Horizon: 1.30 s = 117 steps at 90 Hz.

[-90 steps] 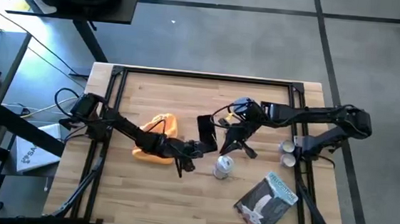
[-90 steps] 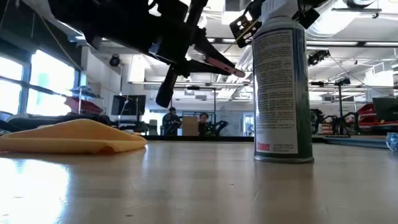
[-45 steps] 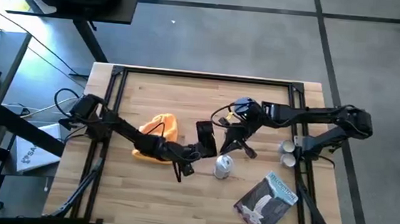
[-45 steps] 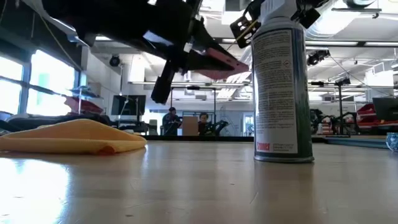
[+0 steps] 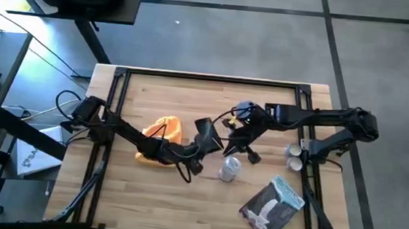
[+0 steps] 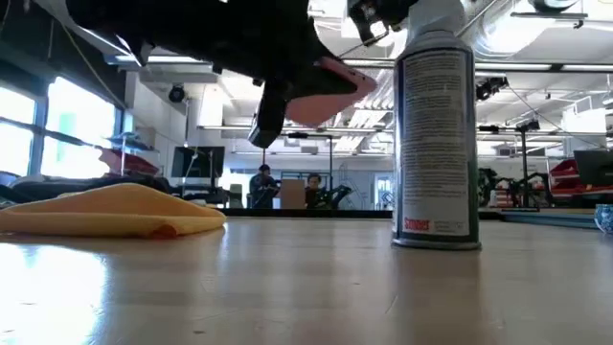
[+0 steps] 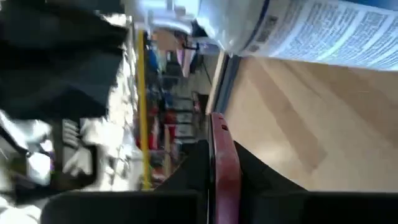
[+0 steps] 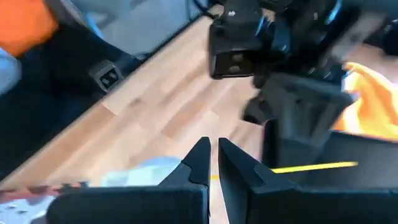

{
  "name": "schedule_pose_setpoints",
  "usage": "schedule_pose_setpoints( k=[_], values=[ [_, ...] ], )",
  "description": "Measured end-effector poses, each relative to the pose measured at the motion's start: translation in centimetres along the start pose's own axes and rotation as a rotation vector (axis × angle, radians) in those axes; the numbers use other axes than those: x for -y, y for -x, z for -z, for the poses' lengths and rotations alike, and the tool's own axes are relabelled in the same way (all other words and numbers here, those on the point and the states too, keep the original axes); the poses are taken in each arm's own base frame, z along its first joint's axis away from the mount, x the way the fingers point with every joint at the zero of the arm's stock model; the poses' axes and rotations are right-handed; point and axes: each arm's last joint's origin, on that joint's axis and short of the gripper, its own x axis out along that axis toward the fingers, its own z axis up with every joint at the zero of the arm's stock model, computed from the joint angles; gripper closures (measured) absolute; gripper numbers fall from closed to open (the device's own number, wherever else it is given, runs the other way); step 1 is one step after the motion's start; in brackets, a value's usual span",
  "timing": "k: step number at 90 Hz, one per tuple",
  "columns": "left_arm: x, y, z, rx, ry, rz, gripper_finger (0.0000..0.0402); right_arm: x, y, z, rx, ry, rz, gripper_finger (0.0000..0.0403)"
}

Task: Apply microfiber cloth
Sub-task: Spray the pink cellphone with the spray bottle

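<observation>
Wooden desk [image 5: 183,197] with a black frame, standing on a grey floor; a workshop with people fills the background of the low view. Left jaws [image 5: 203,145] are closed and hold nothing, clear of the desk surface near the desk's middle; their own pink-red fingers show as a thin strip in the left wrist view. Right jaws [image 5: 247,153], just beside the left jaws, are nearly closed with only a narrow gap and hold nothing. A spray can [image 5: 229,169] stands upright just in front of both jaws. The microfiber cloth [image 5: 161,139] lies crumpled on the desk under the left forearm, untouched by either jaws. Farther right lie a grey-blue printed packet [image 5: 273,206] and small cups [image 5: 295,156].
</observation>
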Motion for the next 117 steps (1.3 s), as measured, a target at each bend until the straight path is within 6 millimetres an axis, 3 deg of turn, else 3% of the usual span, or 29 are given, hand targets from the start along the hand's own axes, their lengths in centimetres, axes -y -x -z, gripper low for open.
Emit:
schedule_pose_setpoints(
  k=[25, 45, 55, 71, 83, 98, 117],
  values=[
    [0.7, 0.9, -0.6, -0.134, 0.442, -0.052, 0.0391, -5.0, 1.1, -4.0, -0.157, -0.053, 0.041, 0.0403],
    [1.7, 2.8, -1.9, -0.256, 0.612, -0.146, 0.0390, -10.6, -0.2, -4.9, -0.234, -0.202, 0.053, 0.0403],
    [2.1, 3.8, -2.8, -0.260, 0.677, -0.166, 0.0389, -13.2, -1.3, -4.5, -0.252, -0.285, 0.109, 0.0403],
    [2.3, 4.9, -4.1, -0.192, 0.859, -0.173, 0.0387, -16.0, -3.9, -1.7, -0.261, -0.452, 0.272, 0.0403],
    [1.7, 5.3, -4.9, -0.115, 1.066, -0.207, 0.0387, -17.2, -6.8, 1.2, -0.159, -0.540, 0.314, 0.0403],
    [1.7, 6.1, -5.7, -0.047, 1.157, -0.175, 0.0386, -17.4, -10.0, 5.5, 0.020, -0.655, 0.303, 0.0403],
    [2.7, 8.8, -8.0, 0.041, 1.304, -0.085, 0.0386, -16.9, -12.2, 10.3, 0.178, -0.755, 0.449, 0.0403]
  ],
)
